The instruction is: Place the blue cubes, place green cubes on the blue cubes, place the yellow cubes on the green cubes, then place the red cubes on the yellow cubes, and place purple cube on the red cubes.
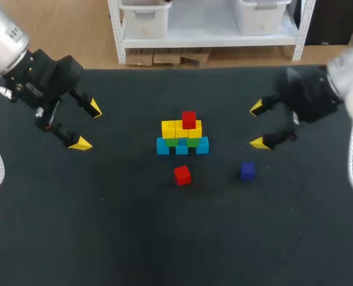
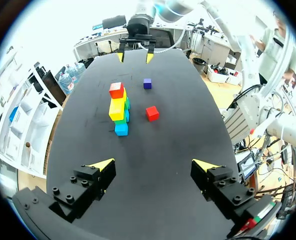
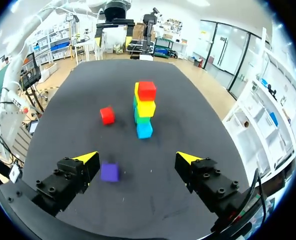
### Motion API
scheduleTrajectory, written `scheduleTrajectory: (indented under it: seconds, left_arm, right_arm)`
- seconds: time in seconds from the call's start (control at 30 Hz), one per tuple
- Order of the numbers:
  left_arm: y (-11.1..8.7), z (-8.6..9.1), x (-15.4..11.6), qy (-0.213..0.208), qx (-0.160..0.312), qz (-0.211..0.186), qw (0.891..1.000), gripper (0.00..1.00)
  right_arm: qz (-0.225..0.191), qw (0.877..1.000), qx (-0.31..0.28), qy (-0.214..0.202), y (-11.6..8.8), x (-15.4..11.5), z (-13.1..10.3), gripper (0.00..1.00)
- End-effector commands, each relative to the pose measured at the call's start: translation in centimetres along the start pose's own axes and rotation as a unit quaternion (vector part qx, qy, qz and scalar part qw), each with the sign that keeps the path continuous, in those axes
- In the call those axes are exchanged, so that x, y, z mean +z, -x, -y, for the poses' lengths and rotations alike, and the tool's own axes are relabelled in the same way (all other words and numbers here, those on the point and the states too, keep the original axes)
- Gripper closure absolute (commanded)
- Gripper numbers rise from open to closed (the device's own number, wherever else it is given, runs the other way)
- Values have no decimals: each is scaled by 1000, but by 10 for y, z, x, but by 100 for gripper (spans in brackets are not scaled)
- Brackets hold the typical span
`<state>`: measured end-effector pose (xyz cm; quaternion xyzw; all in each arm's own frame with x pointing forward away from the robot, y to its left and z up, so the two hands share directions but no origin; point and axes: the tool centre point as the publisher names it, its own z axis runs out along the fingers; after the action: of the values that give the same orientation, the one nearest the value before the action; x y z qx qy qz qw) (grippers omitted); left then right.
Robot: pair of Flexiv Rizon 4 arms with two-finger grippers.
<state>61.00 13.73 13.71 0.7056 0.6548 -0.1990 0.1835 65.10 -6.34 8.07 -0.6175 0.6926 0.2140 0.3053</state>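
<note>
left gripper (image 1: 86,125) and right gripper (image 1: 259,125) spread empty, flanking stack (image 1: 182,138); top red cube (image 1: 188,119) seated, 1 loose red cube (image 1: 182,174) plus purple cube (image 1: 247,171) staged near.

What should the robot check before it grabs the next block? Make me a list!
1. Left hand open and empty: ok.
2. Right hand open and empty: ok.
3. Loose red cube lies alone on the table, nothing touching it: ok.
4. Bare top on the yellow cubes beside the stacked red cube: ok.
5. Purple cube sits apart from the loose red cube, out of the way: ok.
6. Tower steady enough for another cube: cannot tell.
</note>
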Motion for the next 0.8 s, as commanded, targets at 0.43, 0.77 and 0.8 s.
scheduleTrajectory:
  seconds: [0.43,0.77,0.8]
  left_arm:
    - [-1,1,0,1,2,2,1000,0]
    - [6,6,10,1,8,-1,1000,0]
    - [7,9,13,2,7,-3,1000,0]
  right_arm:
    - [60,996,-35,56,-29,-7,7,0]
    - [60,996,-35,56,-29,-7,7,0]
    - [60,996,-35,56,-29,-7,7,0]
